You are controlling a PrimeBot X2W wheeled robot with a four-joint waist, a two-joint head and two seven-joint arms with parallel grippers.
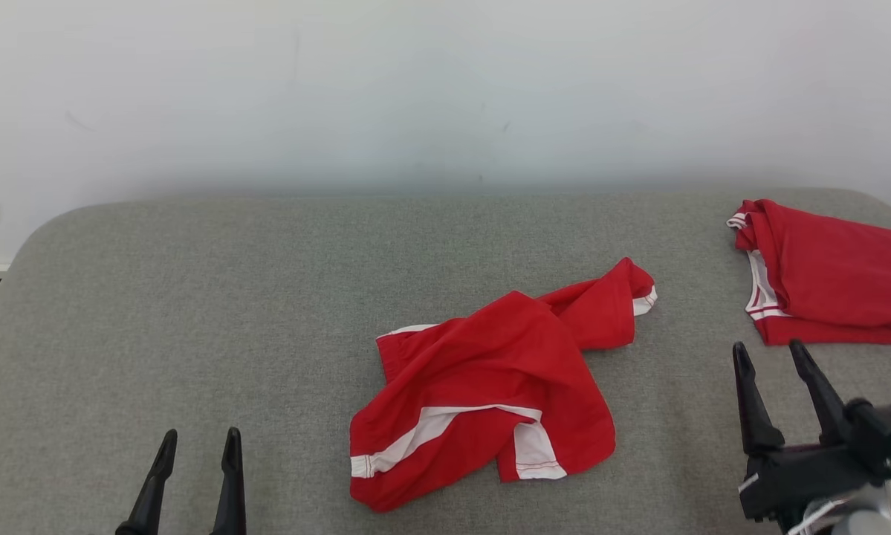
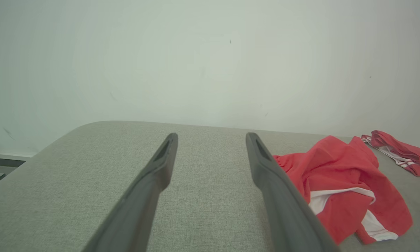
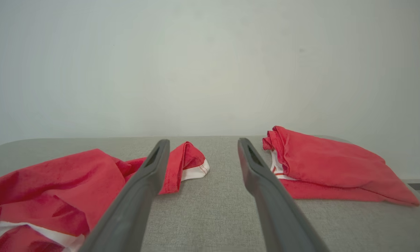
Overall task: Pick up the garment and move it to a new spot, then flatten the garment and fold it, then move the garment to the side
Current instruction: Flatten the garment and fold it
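The left gripper (image 1: 201,434) and right gripper (image 1: 768,347) stand spread and empty, flanking the crumpled garment (image 1: 490,379), perhaps to take both edges; a folded garment (image 1: 831,275) lies to its right.

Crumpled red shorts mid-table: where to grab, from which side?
Grip the leg end with the white hem, which sticks out from the crumpled red shorts toward the folded red garment. It humps up off the padded surface, so the jaws can likely straddle it. Come from the robot's right with the open right gripper, the nearer one.
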